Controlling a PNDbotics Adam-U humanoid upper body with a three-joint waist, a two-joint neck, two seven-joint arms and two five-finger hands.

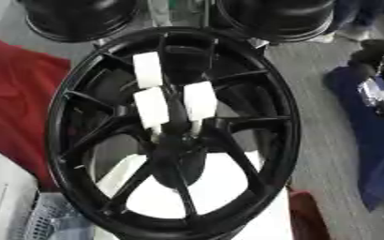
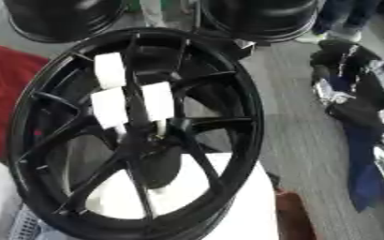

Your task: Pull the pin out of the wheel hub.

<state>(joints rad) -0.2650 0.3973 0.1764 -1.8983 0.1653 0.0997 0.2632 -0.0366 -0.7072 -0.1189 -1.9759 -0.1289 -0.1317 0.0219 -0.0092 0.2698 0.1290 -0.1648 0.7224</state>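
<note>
- Wheel hub, black, spoked, centre view: looks heavy, rigid.
- Right hand, far right, off the wheel: fingers unreadable.
- Pins, three white blocks near centre: likely light, stiff; grip the broad sides.

Glossy black metal wheel hub, matt white plastic-looking pins

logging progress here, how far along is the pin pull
Done: nothing that shows. Three white pins sit near the hub of the black wheel, seemingly still in place. In hand: nothing; the right hand is off to the wheel's right, touching no pin, fingers unclear. The left hand is out of view. Left: reach in, grip a pin and pull it out.
</note>
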